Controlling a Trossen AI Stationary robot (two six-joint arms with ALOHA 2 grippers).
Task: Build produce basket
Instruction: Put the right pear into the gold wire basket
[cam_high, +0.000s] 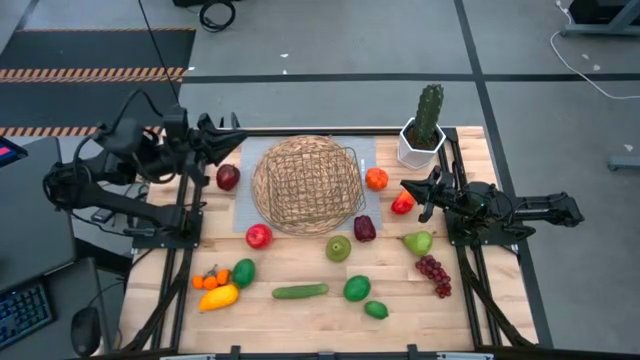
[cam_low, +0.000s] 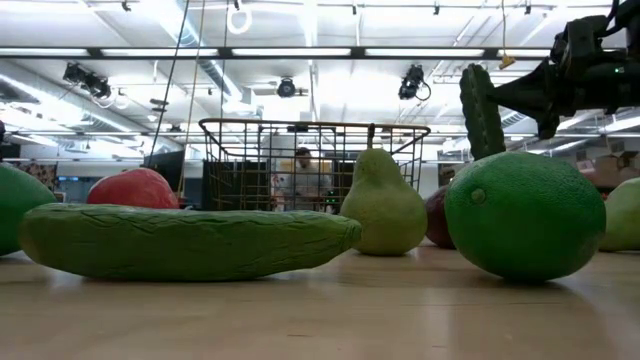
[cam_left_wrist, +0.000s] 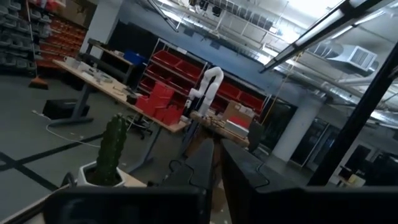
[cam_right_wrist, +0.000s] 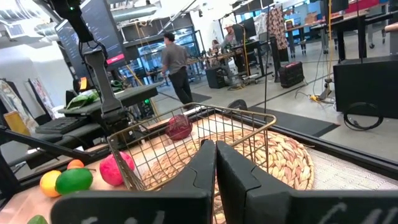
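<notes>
Cucumber (cam_low: 185, 242), pear (cam_low: 384, 207) and lime (cam_low: 524, 214) rest on the counter (cam_low: 320, 320); wire basket (cam_low: 312, 160) stands behind them.

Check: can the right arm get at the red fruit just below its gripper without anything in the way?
Probably yes. The right gripper, shut and empty, sits right beside the red fruit in the high view, nothing lying between them. The orange and dark plum lie close by, apart from it, so a top-down approach looks free once the fingers open.
</notes>
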